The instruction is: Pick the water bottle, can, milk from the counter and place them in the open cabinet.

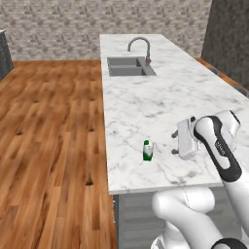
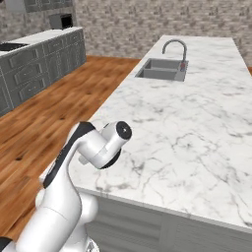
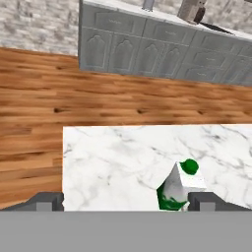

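Here, in the left base view, we see the milk (image 1: 148, 150) upright on the counter (image 1: 160, 104) near its front edge, with the gripper (image 1: 174, 142) just to its right, apart from it. From the right base view, our arm rises over the counter's (image 2: 197, 128) near corner. In the hand view, our fingertips (image 3: 49, 201) are spread wide; the milk (image 3: 178, 187) stands close to the right one.

A kitchen: marble counter (image 1: 146, 107) with sink (image 1: 127, 66) and tap (image 1: 140, 46), grey cabinets (image 2: 39, 69), wood floor (image 1: 48, 146), brick wall (image 1: 73, 24).
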